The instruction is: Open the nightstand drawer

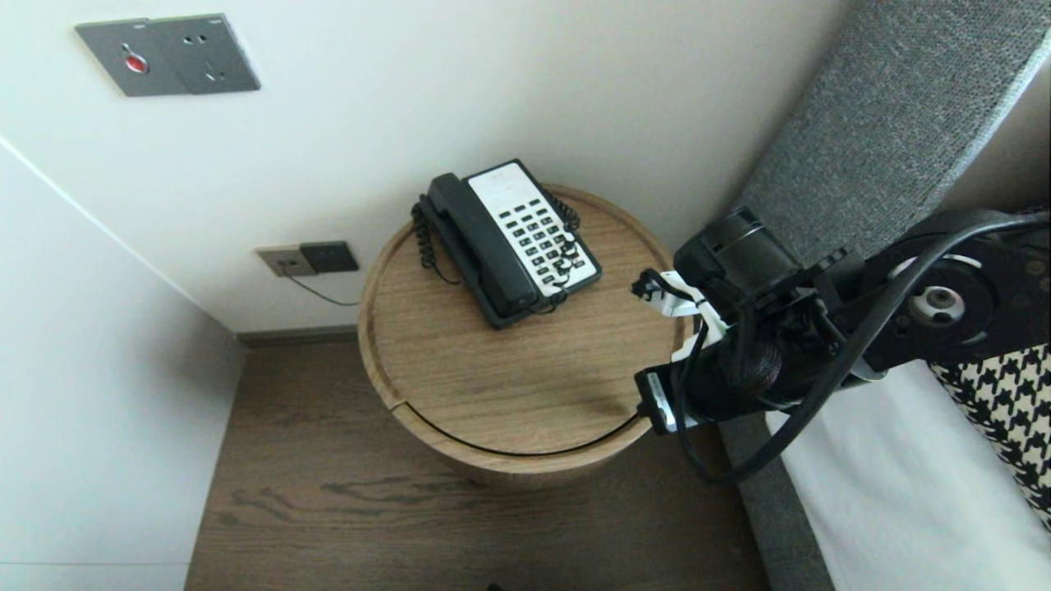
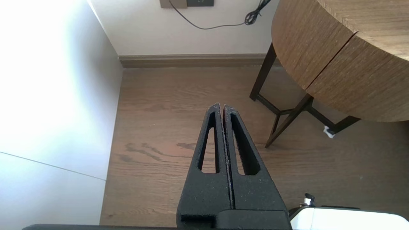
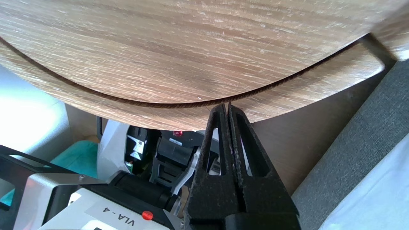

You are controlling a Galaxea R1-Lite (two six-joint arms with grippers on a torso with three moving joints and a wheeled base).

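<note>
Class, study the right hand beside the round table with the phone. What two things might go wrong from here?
1. The shut right hand sits close by the table rim; a small slip might knock it and jolt the phone.
2. The arm's loose cable hangs between table and bed and might snag.

The right gripper (image 3: 227, 106), fingers pressed together, empty, points at the rim of the wooden table (image 3: 179, 48).

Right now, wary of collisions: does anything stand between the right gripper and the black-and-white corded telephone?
Nothing visible: only bare top of the round wooden table lies between the shut right gripper at its rim and the black-and-white corded telephone.
</note>
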